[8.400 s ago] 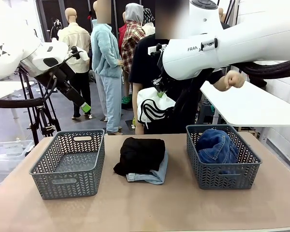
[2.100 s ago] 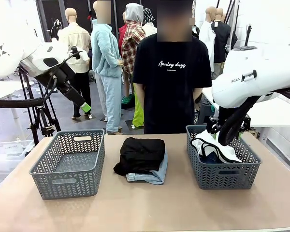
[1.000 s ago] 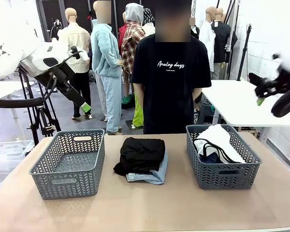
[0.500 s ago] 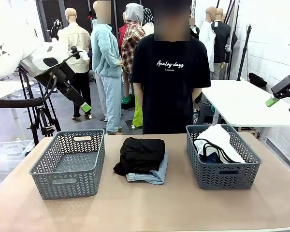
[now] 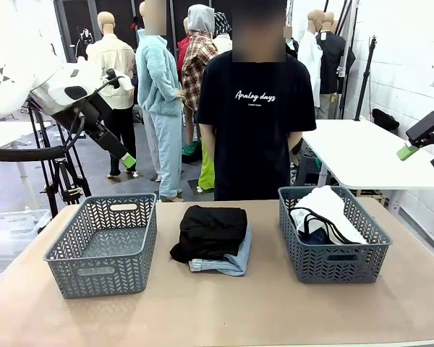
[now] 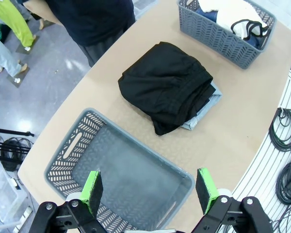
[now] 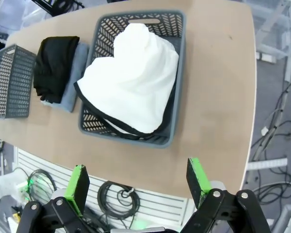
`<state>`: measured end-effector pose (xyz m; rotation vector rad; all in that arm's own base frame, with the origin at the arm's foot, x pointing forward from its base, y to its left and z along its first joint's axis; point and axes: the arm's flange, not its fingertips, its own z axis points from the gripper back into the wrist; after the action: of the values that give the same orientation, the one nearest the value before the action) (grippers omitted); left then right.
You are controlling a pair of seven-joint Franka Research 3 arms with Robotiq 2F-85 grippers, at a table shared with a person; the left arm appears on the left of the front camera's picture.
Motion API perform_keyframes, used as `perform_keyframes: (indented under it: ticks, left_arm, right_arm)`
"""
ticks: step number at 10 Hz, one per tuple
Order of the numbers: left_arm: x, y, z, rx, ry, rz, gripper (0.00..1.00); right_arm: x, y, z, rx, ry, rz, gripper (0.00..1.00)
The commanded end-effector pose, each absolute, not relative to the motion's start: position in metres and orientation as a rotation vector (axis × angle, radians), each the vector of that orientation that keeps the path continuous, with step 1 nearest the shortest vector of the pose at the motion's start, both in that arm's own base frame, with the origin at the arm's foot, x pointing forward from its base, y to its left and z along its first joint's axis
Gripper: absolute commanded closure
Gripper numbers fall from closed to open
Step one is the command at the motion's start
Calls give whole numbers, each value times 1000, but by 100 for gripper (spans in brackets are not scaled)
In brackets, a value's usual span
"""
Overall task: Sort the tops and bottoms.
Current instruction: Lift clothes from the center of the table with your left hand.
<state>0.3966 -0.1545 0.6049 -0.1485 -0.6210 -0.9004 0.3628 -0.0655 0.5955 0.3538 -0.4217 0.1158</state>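
Table (image 5: 224,303): tan matte top, rounded corners, pretty plain
Side table (image 5: 354,155): white one off to the right, by the wall
Wall (image 5: 405,65): white painted brick on the right
Floor (image 5: 101,184): grey, kinda glossy
Stand (image 5: 58,173): black tripod on the left, behind the table
Bins (image 5: 7,228): clear plastic tubs low at the left
Cables (image 6: 283,141): black loops lying on a white ribbed panel beside the table
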Motion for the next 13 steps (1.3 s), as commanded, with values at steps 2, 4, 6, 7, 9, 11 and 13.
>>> perform_keyframes:
  ticks: [2,4,6,7,9,11,13]
  left_arm:
    - [395,-216,626,-105,-714,-905,0]
    - [397,-268,620,-18,-676,-907,0]
    - [385,-319,590,56,-569,-936,0]
    - [376,-338,570,143,-532,-945,0]
    - [354,-360,537,161,-437,-990,0]
    - [352,-367,519,173,-416,-960,0]
    - [349,-363,525,153,-446,-997,0]
  right_arm:
    - [367,-68,591,364,-416,103,0]
    - [367,-68,591,364,-416,103,0]
    - [367,-68,591,364,-416,103,0]
    - [367,-68,591,364,-416,103,0]
    - [367,-68,591,364,-416,103,0]
    - [367,-68,591,364,-416,103,0]
    - [367,-68,591,364,-416,103,0]
